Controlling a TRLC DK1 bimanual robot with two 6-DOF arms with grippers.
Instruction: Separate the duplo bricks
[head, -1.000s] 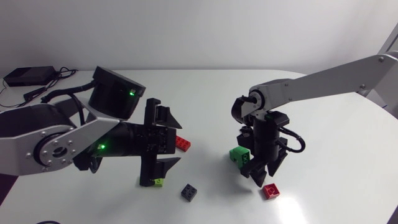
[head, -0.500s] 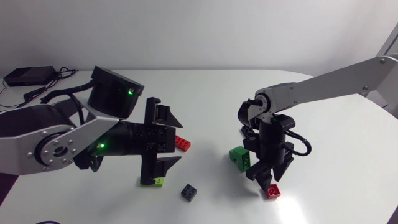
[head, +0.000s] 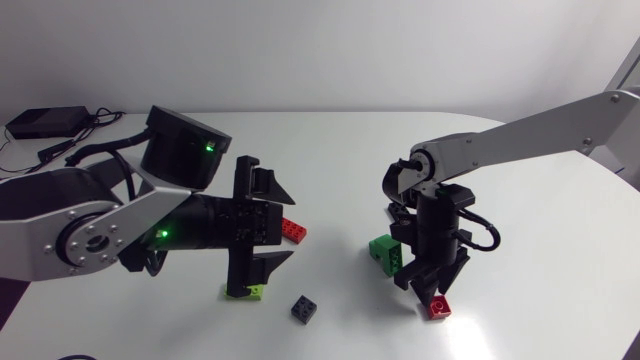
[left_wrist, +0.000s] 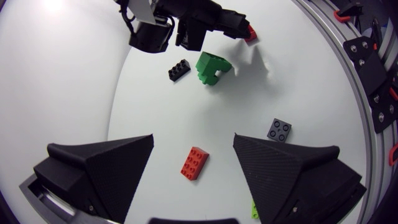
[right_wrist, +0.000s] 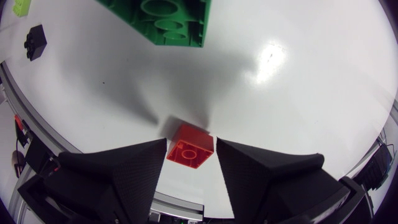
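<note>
A small red brick (right_wrist: 191, 146) lies on the table between the fingers of my right gripper (right_wrist: 191, 144), which stand close on either side of it; a thin gap shows at one side. From above, this gripper (head: 430, 292) points down over the red brick (head: 438, 307), with a green brick stack (head: 384, 250) just beside it. My left gripper (head: 258, 228) hangs open on the table's left part. A red oblong brick (left_wrist: 194, 163) lies on the table under its wide-open fingers, touching neither.
A dark grey square brick (head: 304, 309) lies near the front, and a lime brick (head: 253, 291) sits below my left gripper. A black brick (left_wrist: 179, 70) lies next to the green stack (left_wrist: 212, 67). A black box with cables (head: 45, 123) rests at the back left.
My right gripper has shifted to the right, over the small red brick, and its fingers have drawn closer together around it. The left arm has stayed still.
</note>
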